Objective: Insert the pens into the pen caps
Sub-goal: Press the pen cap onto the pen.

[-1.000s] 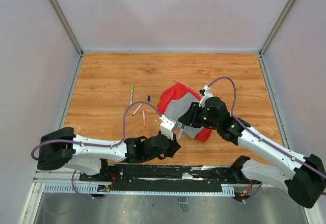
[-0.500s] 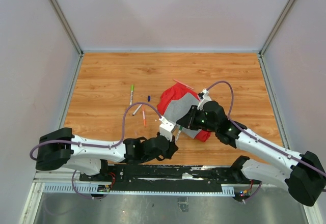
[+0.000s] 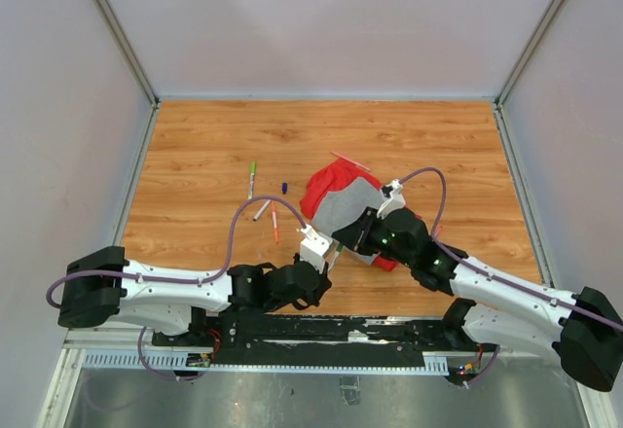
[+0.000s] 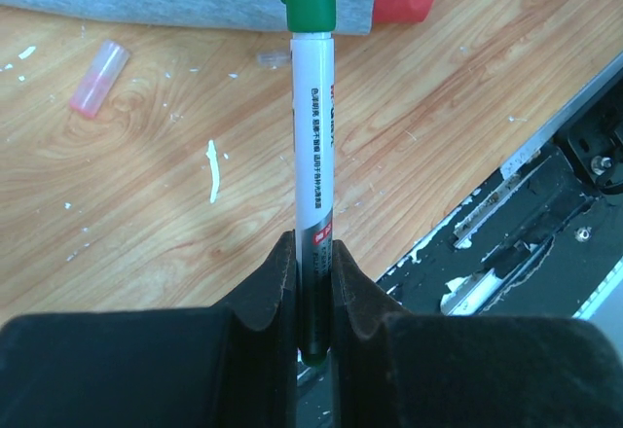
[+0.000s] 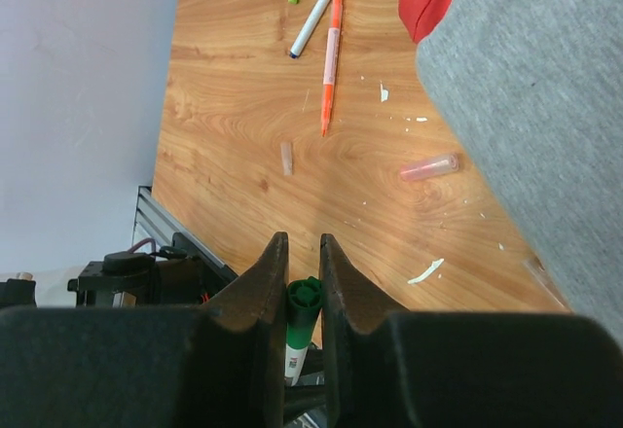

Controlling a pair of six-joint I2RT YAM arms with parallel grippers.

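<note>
Left tool (image 4: 313,277) pinches green pen (image 4: 313,136) low on barrel, above worktop (image 4: 146,204) near edge; right tool (image 5: 299,253) pinches green cap (image 5: 303,300) at pen tip. Likely light, stiff, slick plastic; hold barrel mid-length, cap squarely.

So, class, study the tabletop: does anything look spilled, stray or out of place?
Yes. White flecks litter the tabletop beside the red-and-grey cloth, like spilled scraps. A loose pink cap lies on its side among them, and three pens lie scattered at angles left of the cloth.
</note>
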